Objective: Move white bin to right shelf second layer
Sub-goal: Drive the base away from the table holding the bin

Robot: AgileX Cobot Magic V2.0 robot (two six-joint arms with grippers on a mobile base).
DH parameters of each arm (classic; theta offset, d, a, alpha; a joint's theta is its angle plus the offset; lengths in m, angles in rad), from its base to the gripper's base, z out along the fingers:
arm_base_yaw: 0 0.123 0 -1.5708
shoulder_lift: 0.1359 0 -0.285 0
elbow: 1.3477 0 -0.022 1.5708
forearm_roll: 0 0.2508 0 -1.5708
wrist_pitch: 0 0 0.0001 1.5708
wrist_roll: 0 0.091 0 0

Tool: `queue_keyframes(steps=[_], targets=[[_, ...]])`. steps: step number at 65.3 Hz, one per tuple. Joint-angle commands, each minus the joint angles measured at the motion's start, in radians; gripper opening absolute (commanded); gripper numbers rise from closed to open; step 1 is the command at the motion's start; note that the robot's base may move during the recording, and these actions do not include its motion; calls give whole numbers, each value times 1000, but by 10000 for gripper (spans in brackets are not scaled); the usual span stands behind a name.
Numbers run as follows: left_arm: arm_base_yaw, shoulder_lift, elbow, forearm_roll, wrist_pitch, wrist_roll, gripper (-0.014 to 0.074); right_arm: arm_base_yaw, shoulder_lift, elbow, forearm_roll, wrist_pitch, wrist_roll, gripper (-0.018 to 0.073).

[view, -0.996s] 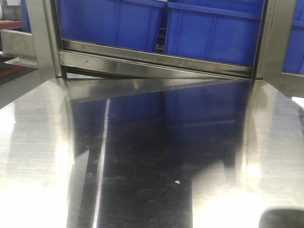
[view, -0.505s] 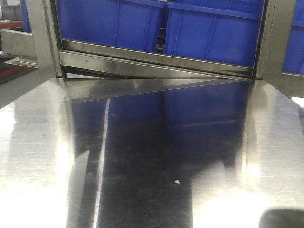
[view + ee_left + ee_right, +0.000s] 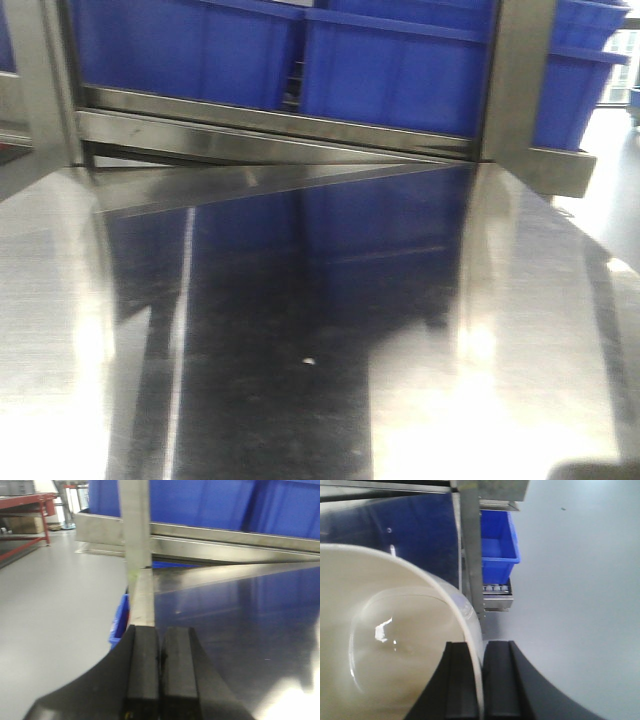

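I see the right gripper (image 3: 481, 680) pinching the white bin (image 3: 385, 630) by its rim wall, one finger inside and one outside, near a steel post (image 3: 470, 540). Left gripper (image 3: 160, 670) pressed together, empty, at the steel tabletop (image 3: 240, 615) edge

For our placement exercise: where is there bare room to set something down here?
The steel tabletop lies bare across its width, up to the back rail. Behind that rail, blue crates crowd the level side by side.
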Motion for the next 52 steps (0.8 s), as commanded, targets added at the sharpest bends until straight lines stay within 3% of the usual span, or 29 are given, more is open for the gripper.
queue_keyframes(steps=[1,52], targets=[[-4,-16,37,0,-86,-3,85,-5,2,-28,4,-89,-6,56],[-4,-16,37,0,-86,-3,85,-5,2,-28,4,-89,-6,56]])
